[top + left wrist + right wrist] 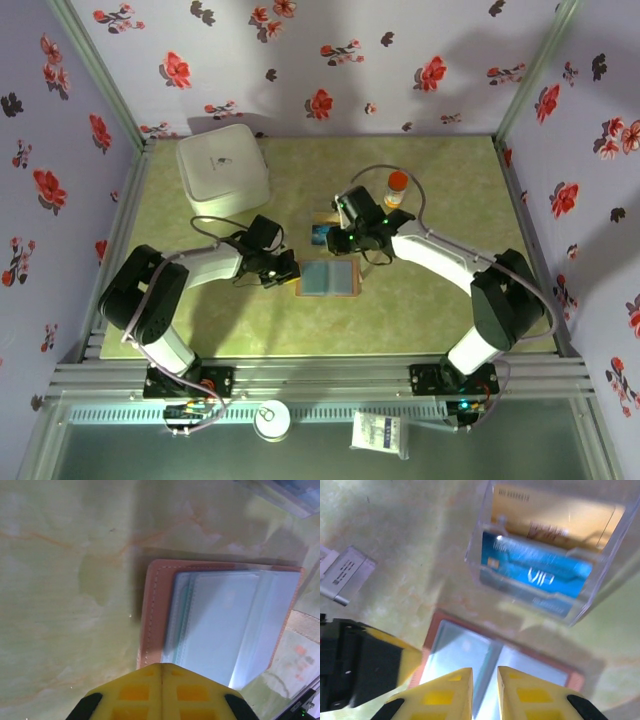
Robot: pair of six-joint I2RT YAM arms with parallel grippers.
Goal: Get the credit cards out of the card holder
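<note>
Looking down, I place everything from the card holder (328, 278), which lies opened flat on the table (430, 310). The big white container (224, 168) stands well off beyond the holder's far-left corner, out of both arms' way. At the holder's left edge sits the left gripper (161, 682), jaws closed on nothing; I take it to be pressing the tan cover down so the holder cannot slide or fold while cards are drawn. The right gripper (485, 690) hangs over the holder's far edge, jaws almost together with a slim empty gap, gripping nothing. The clear box (476, 545) stands just past that far edge, I judge so that each carry is short. The blue card (535, 572) is upright in it, with a yellowish card (550, 520) behind. Whether the holder's pale pockets (225, 625) hold another card I cannot tell. An orange-capped bottle (396, 190), beyond the holder's far-right corner and near the box, is the one thing that could hamper the right arm's swing
</note>
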